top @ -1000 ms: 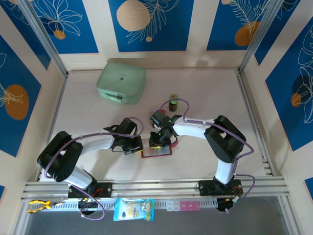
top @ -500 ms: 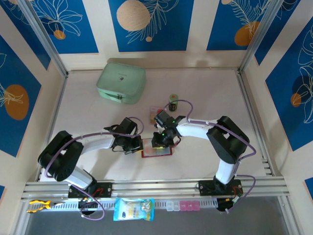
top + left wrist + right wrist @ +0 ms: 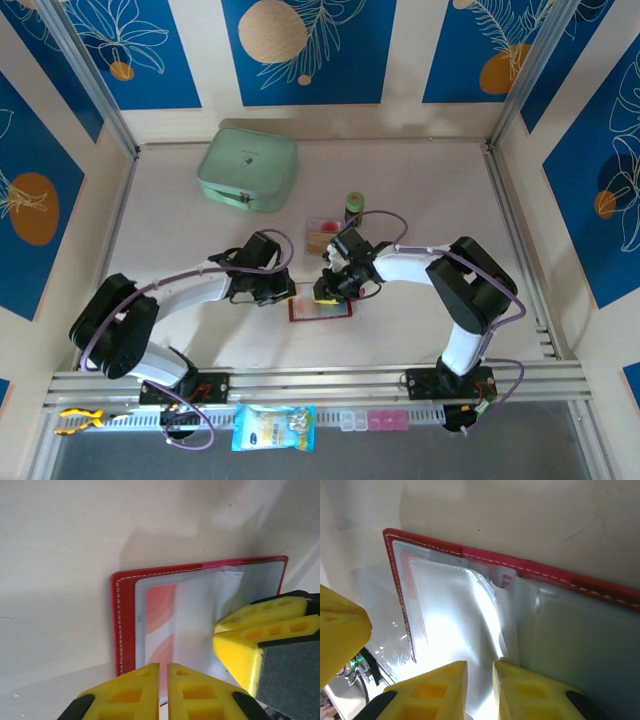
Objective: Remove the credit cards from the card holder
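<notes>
The card holder (image 3: 321,309) lies open at the near middle of the table (image 3: 430,190), a red-orange credit card (image 3: 157,630) inside its sleeve. The right gripper (image 3: 480,667) is part open at a clear sleeve (image 3: 450,620), pinching nothing. The left gripper (image 3: 163,668), jaws nearly together and apparently pressing the holder's edge, might slip off.

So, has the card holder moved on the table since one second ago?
No. The card holder lies in the same place as before, just as far below the green can.
</notes>
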Robot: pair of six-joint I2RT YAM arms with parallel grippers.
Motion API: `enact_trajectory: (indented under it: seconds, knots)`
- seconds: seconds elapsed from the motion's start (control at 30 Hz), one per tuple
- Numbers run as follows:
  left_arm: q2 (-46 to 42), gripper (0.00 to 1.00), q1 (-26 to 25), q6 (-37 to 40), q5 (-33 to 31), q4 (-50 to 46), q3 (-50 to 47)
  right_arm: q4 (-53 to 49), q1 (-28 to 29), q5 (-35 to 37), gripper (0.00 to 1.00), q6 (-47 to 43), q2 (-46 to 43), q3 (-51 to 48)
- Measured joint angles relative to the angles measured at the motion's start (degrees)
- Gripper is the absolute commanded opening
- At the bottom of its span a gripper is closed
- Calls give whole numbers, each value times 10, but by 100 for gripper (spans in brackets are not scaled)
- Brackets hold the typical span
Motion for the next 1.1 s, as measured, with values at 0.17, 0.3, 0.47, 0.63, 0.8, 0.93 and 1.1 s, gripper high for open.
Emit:
enact_trajectory:
  seconds: [0.17,0.3,0.47,0.63,0.8,0.93,1.1]
  knots:
    - [6,21,-10,-12,15,28,0,32,-14,-29,22,2,-1,-20]
    - [22,26,-12,-22,26,54,0,55,-28,-53,22,6,-1,-33]
    - [37,28,-12,-32,35,85,-5,66,-35,-63,21,7,-1,-39]
    - [51,28,-12,-33,41,98,-13,68,-35,-66,21,9,-1,-40]
    - [60,24,-12,-34,44,100,-14,72,-36,-67,21,10,-1,-43]
    - [63,18,-12,-44,52,115,-16,74,-36,-69,21,11,-1,-43]
    - [63,14,-12,-47,56,126,-17,74,-36,-69,21,13,-1,-43]
